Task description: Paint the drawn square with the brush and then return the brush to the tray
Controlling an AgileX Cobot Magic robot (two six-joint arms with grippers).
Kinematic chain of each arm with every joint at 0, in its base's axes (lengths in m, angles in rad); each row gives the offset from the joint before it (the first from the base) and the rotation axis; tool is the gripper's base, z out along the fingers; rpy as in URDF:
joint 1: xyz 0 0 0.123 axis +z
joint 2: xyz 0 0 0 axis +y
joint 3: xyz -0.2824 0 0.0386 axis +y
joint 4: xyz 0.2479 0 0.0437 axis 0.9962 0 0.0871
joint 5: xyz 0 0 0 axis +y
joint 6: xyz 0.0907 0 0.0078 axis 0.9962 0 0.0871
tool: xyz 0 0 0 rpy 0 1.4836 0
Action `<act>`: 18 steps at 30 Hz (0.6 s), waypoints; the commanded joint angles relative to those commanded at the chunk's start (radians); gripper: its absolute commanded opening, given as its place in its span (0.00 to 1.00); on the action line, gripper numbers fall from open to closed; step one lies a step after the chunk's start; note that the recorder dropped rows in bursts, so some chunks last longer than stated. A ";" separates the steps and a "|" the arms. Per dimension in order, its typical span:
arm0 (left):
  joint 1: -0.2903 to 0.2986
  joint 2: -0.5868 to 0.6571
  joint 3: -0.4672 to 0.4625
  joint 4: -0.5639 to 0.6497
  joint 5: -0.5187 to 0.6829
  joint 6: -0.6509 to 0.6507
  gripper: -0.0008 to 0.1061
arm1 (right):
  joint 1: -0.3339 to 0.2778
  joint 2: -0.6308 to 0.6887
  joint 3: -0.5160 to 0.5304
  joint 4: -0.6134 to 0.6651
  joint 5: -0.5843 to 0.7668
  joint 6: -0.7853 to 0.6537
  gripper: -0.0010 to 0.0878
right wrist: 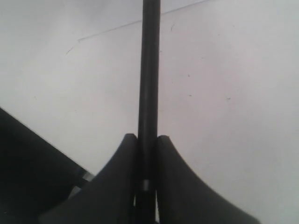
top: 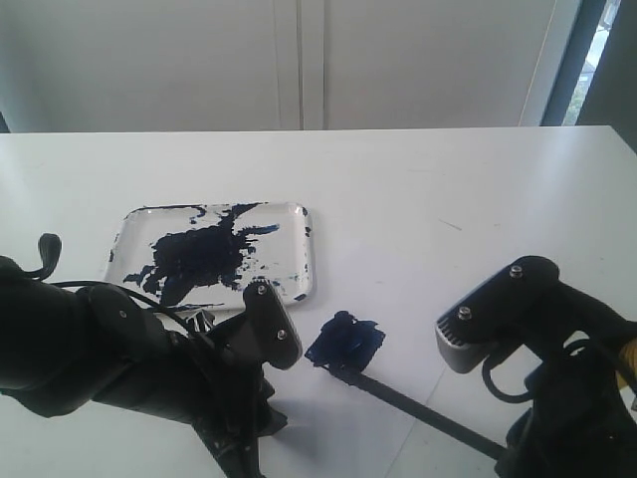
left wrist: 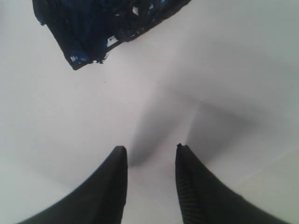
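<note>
The drawn square [top: 345, 341] lies just right of the tray [top: 304, 221] and is blotched dark blue; its painted corner [left wrist: 100, 28] shows in the left wrist view. The thin black brush [top: 418, 409] slants from the square's near edge down toward my right arm. My right gripper [right wrist: 147, 138] is shut on the brush handle [right wrist: 150, 70], pale ring between the fingers. The right gripper itself is hidden low in the exterior view. My left gripper [left wrist: 150, 149] hangs open over bare white table, short of the square, nothing between its fingers.
The tray holds a big navy paint blotch [top: 194, 254] and splatters. My left arm [top: 119, 354] fills the near left, my right arm [top: 542, 344] the near right. A white wall [top: 299, 60] runs behind the table's far edge.
</note>
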 joint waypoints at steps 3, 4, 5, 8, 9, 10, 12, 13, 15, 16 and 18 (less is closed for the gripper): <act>0.000 0.000 0.000 0.000 0.002 0.000 0.39 | 0.000 0.000 0.000 0.000 -0.008 0.000 0.01; 0.000 0.000 0.000 0.000 0.002 0.000 0.39 | 0.000 0.000 0.000 -0.006 -0.015 0.000 0.01; 0.000 0.000 0.000 0.000 0.002 0.000 0.39 | 0.000 0.000 0.000 -0.008 -0.017 0.000 0.01; 0.000 0.000 0.000 0.000 0.002 -0.002 0.39 | 0.000 0.002 0.000 -0.009 -0.026 0.000 0.01; 0.000 0.000 0.000 0.000 0.002 -0.002 0.39 | 0.000 0.002 0.000 -0.012 -0.027 0.000 0.01; 0.000 0.000 0.000 0.000 0.002 -0.002 0.39 | 0.000 0.002 0.000 -0.012 -0.029 0.000 0.01; 0.000 0.000 0.000 0.000 0.002 -0.002 0.39 | 0.000 0.002 0.000 -0.012 -0.036 0.000 0.01; 0.000 0.000 0.000 0.000 0.002 -0.002 0.39 | 0.000 0.002 0.000 -0.012 -0.036 0.000 0.01; 0.000 0.000 0.000 0.000 0.002 -0.002 0.39 | 0.000 0.002 0.000 -0.015 -0.043 0.000 0.01; 0.000 0.000 0.000 0.000 0.002 -0.002 0.39 | 0.000 0.002 0.000 -0.015 -0.043 0.000 0.01; 0.000 0.000 0.000 0.000 0.002 -0.006 0.39 | 0.000 0.002 0.000 -0.015 -0.037 0.002 0.01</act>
